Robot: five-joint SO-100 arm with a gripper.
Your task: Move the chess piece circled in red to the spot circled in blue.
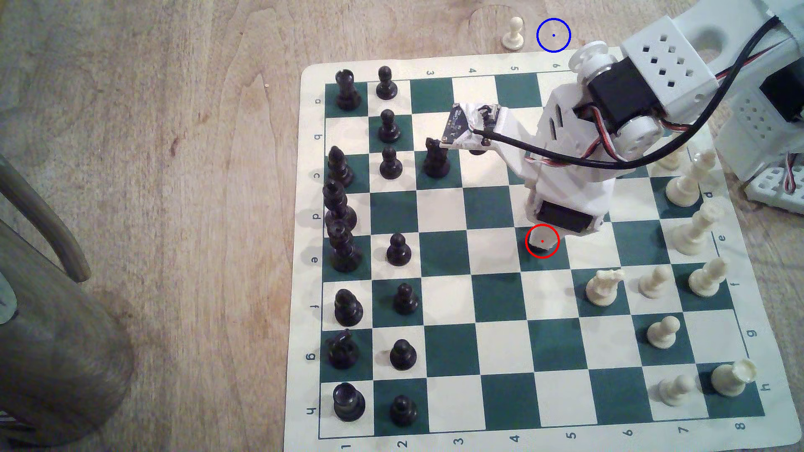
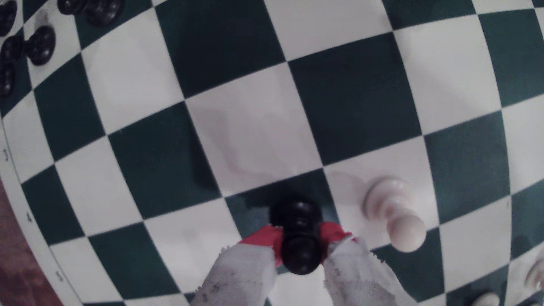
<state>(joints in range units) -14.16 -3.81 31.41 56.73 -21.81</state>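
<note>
Black and glossy, the chess piece circled in red (image 2: 298,235) stands on a dark green square near the middle of the chess mat (image 1: 452,356). The wrist view shows the gripper (image 2: 298,239) with its red-tipped, cloth-wrapped fingers (image 2: 259,238) pressed against the pawn's neck from both sides, clamped on it. Its base looks to be on the square, though contact cannot be confirmed. In the exterior view the arm (image 1: 609,130) covers most of the pawn, and only the white fingertip shows inside the red ring. A cream-white pawn (image 2: 394,211) stands on the neighbouring light square, just beside the held piece. The spot circled in blue (image 1: 553,35) lies on bare wood of the table (image 1: 174,174) beyond the mat's edge, near another cream pawn (image 1: 514,32), well apart from the gripper.
</note>
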